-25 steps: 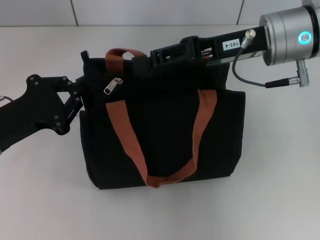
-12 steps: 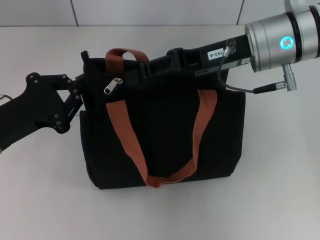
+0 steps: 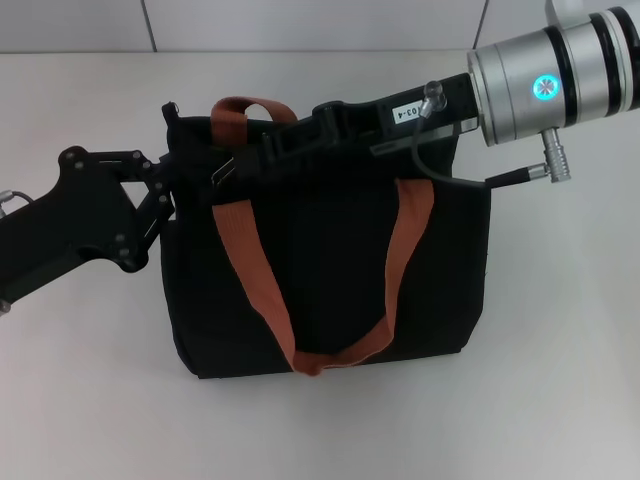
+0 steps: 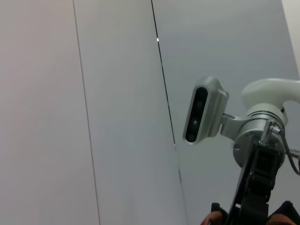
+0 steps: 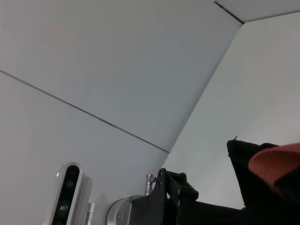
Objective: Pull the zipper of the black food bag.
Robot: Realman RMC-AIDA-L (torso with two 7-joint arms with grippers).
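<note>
The white table (image 3: 560,400) is a smooth matte surface that carries the whole scene.

On it stands the black food bag (image 3: 330,270), a boxy tote of soft woven black fabric with a flat front panel. It sits near the middle of the table, its top edge toward the far side. One rust-orange webbing handle hangs in a loop down the near face, and one arches above the far left corner.

The right arm (image 3: 545,85), a polished silver cylinder with a lit teal ring, reaches from the far right across the bag's top edge. This approach appears chosen so that the tool runs along the zip track. The right gripper (image 3: 228,172), black and angular, ends at the bag's upper left. There it covers the zipper (image 3: 222,176), of which only a thin pale sliver shows. Whether its fingers have closed on the tab cannot be told.

The left gripper (image 3: 165,200), a black linkage of flat plates and rivets, presses against the bag's left side. It seems placed to brace the soft fabric against the pull. It is nearly closed, and the tips merge with the bag.
</note>
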